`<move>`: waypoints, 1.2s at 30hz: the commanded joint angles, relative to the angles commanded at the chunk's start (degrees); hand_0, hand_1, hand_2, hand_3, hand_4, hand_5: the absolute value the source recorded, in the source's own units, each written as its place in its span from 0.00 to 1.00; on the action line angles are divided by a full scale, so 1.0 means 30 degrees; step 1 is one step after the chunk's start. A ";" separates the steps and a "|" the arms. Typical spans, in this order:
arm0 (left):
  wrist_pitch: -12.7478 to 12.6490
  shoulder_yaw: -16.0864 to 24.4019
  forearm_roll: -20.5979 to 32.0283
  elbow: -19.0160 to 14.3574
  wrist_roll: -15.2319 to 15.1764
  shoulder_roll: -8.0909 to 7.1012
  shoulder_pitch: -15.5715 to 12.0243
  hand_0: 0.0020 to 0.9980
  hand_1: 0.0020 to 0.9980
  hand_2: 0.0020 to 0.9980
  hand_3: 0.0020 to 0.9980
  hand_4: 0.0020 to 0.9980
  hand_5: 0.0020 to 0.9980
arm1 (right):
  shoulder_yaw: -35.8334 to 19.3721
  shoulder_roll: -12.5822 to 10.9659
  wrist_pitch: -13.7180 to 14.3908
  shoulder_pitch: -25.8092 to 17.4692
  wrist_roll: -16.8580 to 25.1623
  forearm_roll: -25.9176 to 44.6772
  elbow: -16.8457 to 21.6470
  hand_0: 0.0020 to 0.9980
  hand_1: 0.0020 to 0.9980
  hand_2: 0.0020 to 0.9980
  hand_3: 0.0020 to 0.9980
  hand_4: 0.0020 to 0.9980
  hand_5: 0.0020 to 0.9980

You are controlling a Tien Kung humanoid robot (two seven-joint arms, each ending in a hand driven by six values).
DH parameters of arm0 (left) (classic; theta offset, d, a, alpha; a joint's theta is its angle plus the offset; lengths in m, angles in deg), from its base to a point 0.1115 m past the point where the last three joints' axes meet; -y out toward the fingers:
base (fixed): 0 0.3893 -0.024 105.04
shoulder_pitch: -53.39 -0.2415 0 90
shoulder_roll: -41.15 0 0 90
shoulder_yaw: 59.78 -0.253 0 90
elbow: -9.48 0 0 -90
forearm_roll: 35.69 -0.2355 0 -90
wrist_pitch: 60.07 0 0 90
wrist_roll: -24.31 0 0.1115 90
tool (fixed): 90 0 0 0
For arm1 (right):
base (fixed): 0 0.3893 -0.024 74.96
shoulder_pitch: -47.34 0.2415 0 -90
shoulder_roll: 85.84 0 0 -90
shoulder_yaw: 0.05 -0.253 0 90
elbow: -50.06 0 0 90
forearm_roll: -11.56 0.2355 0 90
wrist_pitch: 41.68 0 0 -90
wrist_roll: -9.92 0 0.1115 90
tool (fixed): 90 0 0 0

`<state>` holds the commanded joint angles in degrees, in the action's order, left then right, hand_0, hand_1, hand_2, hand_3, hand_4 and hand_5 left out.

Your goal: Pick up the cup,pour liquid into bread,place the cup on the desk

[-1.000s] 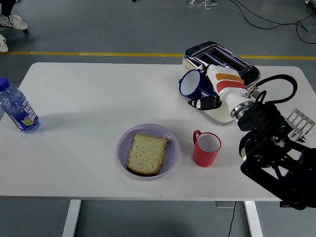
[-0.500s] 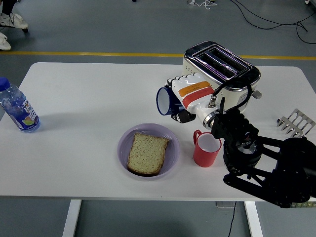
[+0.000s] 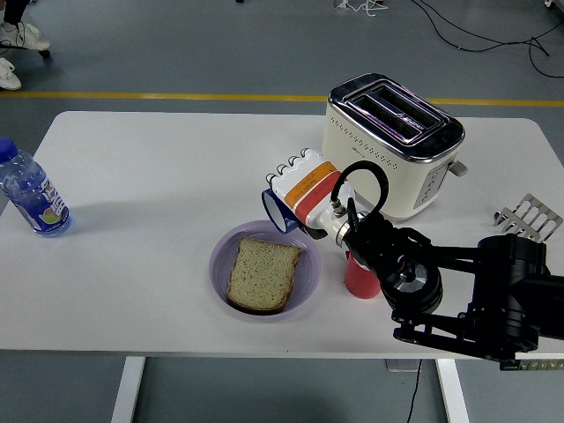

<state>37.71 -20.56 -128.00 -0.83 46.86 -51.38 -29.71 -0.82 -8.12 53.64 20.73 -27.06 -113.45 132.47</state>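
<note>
My right hand (image 3: pixel 295 198), white with an orange band, is shut on a dark blue cup (image 3: pixel 275 211) and holds it tipped on its side, mouth toward the left, just above the upper right rim of the purple plate (image 3: pixel 220 275). A slice of bread (image 3: pixel 261 273) lies flat on that plate. The cup is mostly hidden by my fingers (image 3: pixel 291 167). My black right arm (image 3: pixel 458 291) reaches in from the lower right. My left arm is out of view.
A red mug (image 3: pixel 359 278) stands right of the plate, partly hidden behind my wrist. A cream toaster (image 3: pixel 388 141) stands at the back right, a metal rack (image 3: pixel 527 218) at the right edge, a water bottle (image 3: pixel 28 196) at the far left.
My right hand has carried the blue cup from beside the toaster leftward and down toward the plate, tipping it further over the bread's edge.
</note>
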 joint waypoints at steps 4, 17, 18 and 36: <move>0.0002 0.0042 -0.0046 0.0000 0.0024 0.0001 -0.0040 0.34 0.32 0.38 0.66 0.39 1.00 | -0.0341 0.0194 -0.0939 0.0155 0.0000 -0.0294 -0.0092 0.26 0.28 0.47 0.49 0.74 0.00; -0.0030 0.0130 -0.0202 0.0000 0.0043 0.0018 -0.0126 0.34 0.32 0.38 0.66 0.39 1.00 | -0.1306 0.0330 -0.2895 0.0222 0.0000 -0.1534 -0.0044 0.26 0.27 0.47 0.49 0.75 0.00; -0.0033 0.0124 -0.0193 0.0000 0.0041 0.0019 -0.0123 0.34 0.32 0.38 0.66 0.39 1.00 | -0.1289 0.0328 -0.2880 0.0234 0.0000 -0.1553 -0.0046 0.26 0.27 0.46 0.49 0.75 0.00; -0.0020 0.0082 -0.0060 0.0000 -0.0010 0.0041 -0.0021 0.34 0.32 0.38 0.66 0.39 1.00 | -0.0696 0.0350 -0.1980 0.0009 0.0000 -0.0554 0.0057 0.26 0.27 0.46 0.49 0.75 0.00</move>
<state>37.65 -20.31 -128.18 -0.83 46.83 -51.26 -29.78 -2.91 -7.07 47.70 20.76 -27.06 -115.11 132.64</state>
